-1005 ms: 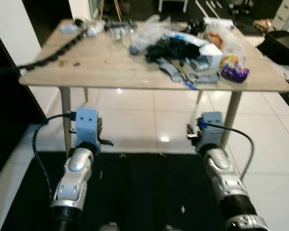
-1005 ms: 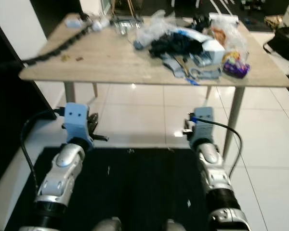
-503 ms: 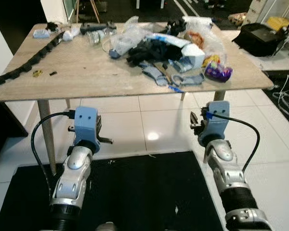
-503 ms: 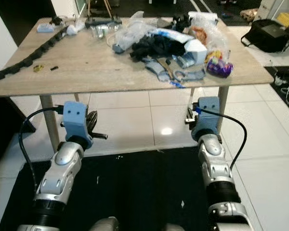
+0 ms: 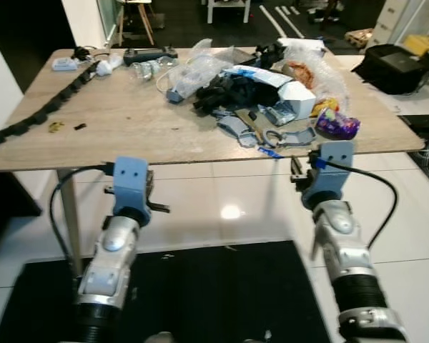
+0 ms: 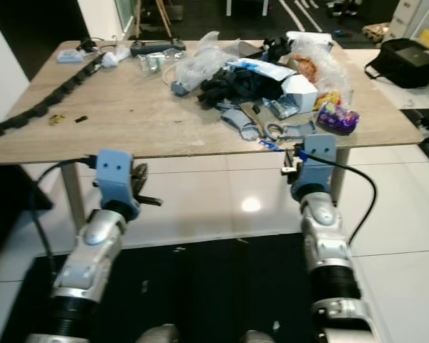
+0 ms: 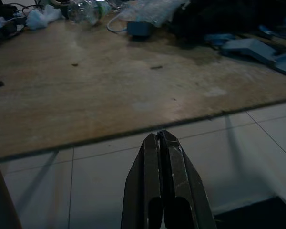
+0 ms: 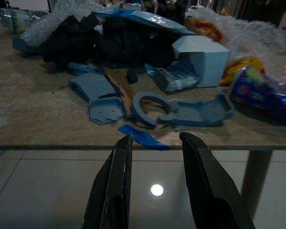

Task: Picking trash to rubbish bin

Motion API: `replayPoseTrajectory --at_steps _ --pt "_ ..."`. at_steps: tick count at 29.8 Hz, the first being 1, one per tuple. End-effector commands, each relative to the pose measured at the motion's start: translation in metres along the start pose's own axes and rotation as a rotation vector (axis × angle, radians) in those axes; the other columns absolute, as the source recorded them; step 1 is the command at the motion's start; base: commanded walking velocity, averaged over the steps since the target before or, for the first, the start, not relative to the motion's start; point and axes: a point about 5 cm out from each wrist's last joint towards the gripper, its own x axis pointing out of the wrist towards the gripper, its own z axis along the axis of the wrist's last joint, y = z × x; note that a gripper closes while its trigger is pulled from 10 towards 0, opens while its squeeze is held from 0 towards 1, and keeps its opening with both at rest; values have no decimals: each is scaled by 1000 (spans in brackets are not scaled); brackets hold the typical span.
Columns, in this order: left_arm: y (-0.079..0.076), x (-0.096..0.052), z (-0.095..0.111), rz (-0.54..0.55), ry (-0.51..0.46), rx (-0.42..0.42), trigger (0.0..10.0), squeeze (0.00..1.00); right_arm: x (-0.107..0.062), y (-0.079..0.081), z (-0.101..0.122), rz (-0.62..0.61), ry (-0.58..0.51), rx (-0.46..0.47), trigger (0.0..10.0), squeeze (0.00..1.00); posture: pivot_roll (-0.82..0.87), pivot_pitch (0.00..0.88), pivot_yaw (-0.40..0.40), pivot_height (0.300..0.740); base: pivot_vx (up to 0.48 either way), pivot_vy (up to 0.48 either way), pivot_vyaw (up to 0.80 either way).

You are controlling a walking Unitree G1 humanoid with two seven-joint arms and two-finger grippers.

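Your trash pile (image 5: 264, 93) sits on the far right part of the surface (image 5: 129, 121): black scraps, blue plastic pieces, a pale blue box (image 8: 200, 59) and a purple wrapper (image 5: 336, 125). Your right pincer (image 8: 155, 143) hangs open just below the surface's near edge, facing a blue ring piece (image 8: 150, 107) and a blue scrap (image 8: 140, 136) at that edge. Your left pincer (image 7: 162, 138) is closed, empty, below the near edge at a bare stretch of wood, well apart from the pile. Both forearms reach forward, level, over a black mat (image 5: 200, 293).
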Motion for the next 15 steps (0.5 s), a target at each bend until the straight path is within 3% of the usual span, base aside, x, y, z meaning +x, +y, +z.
replayPoseTrajectory --at_steps 1,2,3,4,14,15 --pt "-2 -1 0 -14 6 3 10000 0 0 -5 2 -29 -7 -9 10000 200 43 25 -31 740 281 0 0" --pt "-4 -1 2 -23 2 2 10000 0 0 -8 3 -44 -11 -10 10000 455 44 25 -31 740 281 0 0" --pt "-4 -1 2 -23 2 2 10000 0 0 -8 3 -44 -11 -10 10000 455 44 25 -31 740 281 0 0" --pt "-7 -1 3 -36 -4 1 10000 0 0 -11 4 -65 -14 -17 10000 1000 45 26 -32 740 277 0 0" --pt "-16 -2 7 -74 -18 11 10000 0 1 -17 4 -102 -10 -27 10000 1000 43 26 -31 740 279 0 0" --pt "-16 -2 7 -75 -19 12 10000 0 1 -17 4 -105 -7 -24 10000 725 43 26 -31 740 281 0 0"
